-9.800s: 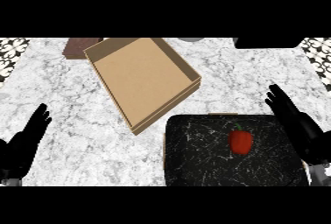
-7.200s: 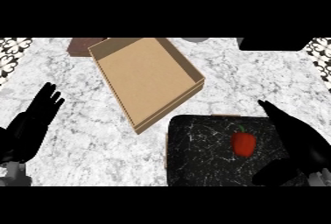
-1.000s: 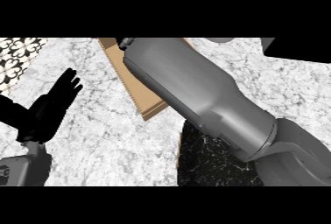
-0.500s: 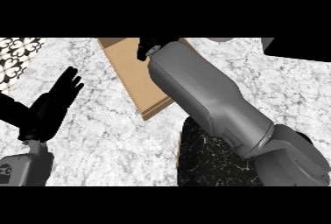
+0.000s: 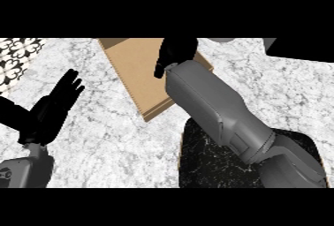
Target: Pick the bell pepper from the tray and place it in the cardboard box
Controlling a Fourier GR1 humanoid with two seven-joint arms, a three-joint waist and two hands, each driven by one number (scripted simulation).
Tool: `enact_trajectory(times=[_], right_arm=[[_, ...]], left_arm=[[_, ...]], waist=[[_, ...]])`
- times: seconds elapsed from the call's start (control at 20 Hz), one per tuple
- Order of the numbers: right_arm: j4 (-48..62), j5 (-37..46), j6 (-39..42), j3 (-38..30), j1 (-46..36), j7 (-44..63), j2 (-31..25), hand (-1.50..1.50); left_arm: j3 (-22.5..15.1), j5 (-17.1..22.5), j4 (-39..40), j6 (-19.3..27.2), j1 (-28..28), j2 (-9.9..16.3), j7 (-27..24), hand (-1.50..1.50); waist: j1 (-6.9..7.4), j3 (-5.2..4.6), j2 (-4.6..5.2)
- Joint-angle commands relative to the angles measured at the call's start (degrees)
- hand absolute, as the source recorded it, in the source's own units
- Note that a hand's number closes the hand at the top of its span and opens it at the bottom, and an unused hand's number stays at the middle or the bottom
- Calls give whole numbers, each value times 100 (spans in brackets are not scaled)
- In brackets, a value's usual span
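**Ana:** Looking steeply down at a marble counter (image 5: pixel 117 141), what is the robot doing?

**Ben:** Its right forearm (image 5: pixel 215 110) stretches diagonally from the lower right up over an open cardboard box (image 5: pixel 134 66) near the top centre. The right hand (image 5: pixel 175 53) hangs over the box's far side, seen from the back, fingers pointing down.

**Ana:** Is it holding the bell pepper?

**Ben:** I cannot tell. The hand shows only as a dark shape, so whether its fingers are curled round something or spread is hidden, and no pepper is visible anywhere.

**Ana:** Could the pepper be on the tray?

**Ben:** The dark tray (image 5: pixel 209 163) lies at the lower right, just beside the box's near corner. The forearm covers a good part of it, and the part that shows has no pepper on it.

**Ana:** And the other hand?

**Ben:** The left hand (image 5: pixel 52 110) rests at the left edge, flat and spread, fingers pointing up, touching nothing.

**Ana:** So how far along is the job?

**Ben:** My judgement: late. With the hand above the box, the pepper is probably inside the hand or already in the box beneath it. What remains is letting go, if needed, and drawing the arm clear.
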Motion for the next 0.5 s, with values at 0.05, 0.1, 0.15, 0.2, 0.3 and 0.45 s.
enact_trajectory(times=[0.05,0.1,0.15,0.2,0.3,0.45], right_arm=[[-253,-46,-1229,178,172,-145,20,-150],[-165,-48,-1459,68,38,-94,20,-150],[-230,-4,-1994,-110,-17,-106,20,-150],[-374,-12,-2391,-147,58,-13,20,-150],[-425,38,-3014,-194,114,-34,20,-150],[-602,-15,-3728,-336,207,-43,19,-150]], left_arm=[[-58,-86,68,88,18,-88,0,0],[6,-63,33,50,58,-26,-50,0],[59,-15,0,20,-18,55,27,0],[120,8,-48,58,69,91,120,0],[-7,-109,43,112,150,-66,-29,0],[184,60,-43,25,163,79,20,0]], waist=[[-140,7,-34],[-103,6,-27],[-102,12,-23],[-89,16,-59],[-166,12,-58],[-261,12,-102]])
